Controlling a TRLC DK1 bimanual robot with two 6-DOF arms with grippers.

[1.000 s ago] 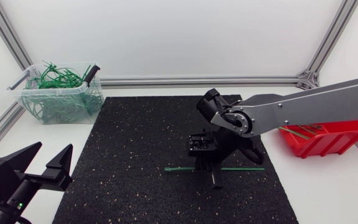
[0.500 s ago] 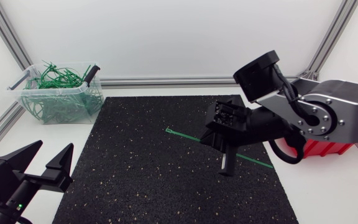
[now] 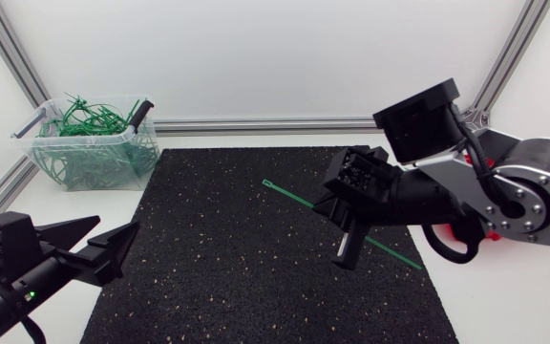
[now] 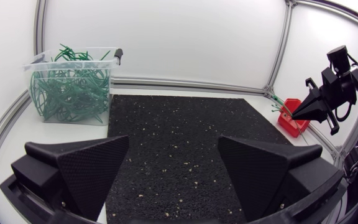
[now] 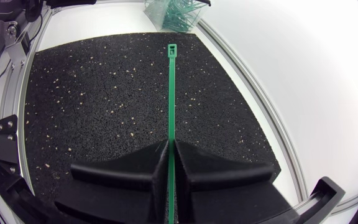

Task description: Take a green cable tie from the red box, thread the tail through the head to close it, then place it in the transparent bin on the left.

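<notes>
Green cable tie [image 3: 292,196]: straight, unclosed, pinched mid-length in right pincer [image 5: 170,149] above black mat [image 3: 218,248], head toward mat's far-left. Transparent bin [image 3: 94,158] (heaped with green ties [image 3: 89,119]) beyond mat's far-left corner. Red box [image 4: 293,123] off mat's right edge.

Right gripper [image 5: 169,148] clamped tight, left gripper [image 4: 173,142] spread wide

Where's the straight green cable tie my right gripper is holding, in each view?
Head view: straight green cable tie slants above the black mat, clamped in the right gripper.
Left wrist view: too thin to pick out.
Right wrist view: between the fingers, running ahead.
Shared landmark: transparent bin of green ties.
</notes>
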